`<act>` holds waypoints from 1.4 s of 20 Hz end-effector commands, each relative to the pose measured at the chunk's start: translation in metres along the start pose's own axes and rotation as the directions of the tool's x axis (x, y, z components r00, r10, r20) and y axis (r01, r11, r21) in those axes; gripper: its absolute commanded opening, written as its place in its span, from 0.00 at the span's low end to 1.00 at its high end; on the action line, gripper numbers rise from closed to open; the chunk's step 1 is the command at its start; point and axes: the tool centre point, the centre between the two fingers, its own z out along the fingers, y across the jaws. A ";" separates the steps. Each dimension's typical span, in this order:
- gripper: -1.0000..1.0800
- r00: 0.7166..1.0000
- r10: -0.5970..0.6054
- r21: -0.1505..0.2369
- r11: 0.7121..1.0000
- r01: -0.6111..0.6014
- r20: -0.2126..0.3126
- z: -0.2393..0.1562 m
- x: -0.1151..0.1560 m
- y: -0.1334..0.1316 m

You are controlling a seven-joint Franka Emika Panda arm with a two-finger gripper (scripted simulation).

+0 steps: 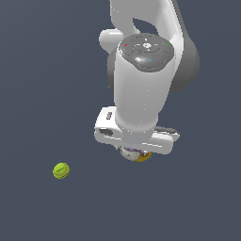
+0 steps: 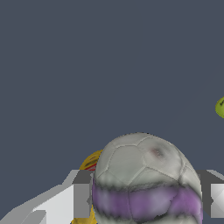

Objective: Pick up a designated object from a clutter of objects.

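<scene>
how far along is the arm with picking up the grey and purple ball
Done: the gripper has reached the grey-white ball, its fingers on either side. In hand: closing on it; whether the grip is firm can't be told. Left: lifting it away from the mustard bottle behind. The green ball lies apart.

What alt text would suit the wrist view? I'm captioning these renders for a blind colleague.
A grey-white ball with a purple band fills the lower middle of the frame, sitting between the gripper's two grey fingers. A yellow mustard bottle peeks out behind it, and a yellow-green ball shows at the edge, on a plain dark grey-blue floor.
</scene>
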 end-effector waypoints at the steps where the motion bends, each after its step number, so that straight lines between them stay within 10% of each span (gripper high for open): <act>1: 0.00 1.000 0.001 0.000 1.000 -0.001 -0.001 -0.023 -0.003 -0.020; 14: 0.00 1.000 0.001 0.001 1.000 -0.001 -0.001 -0.117 -0.013 -0.106; 28: 0.00 1.000 0.001 0.001 1.000 -0.001 -0.001 -0.146 -0.014 -0.133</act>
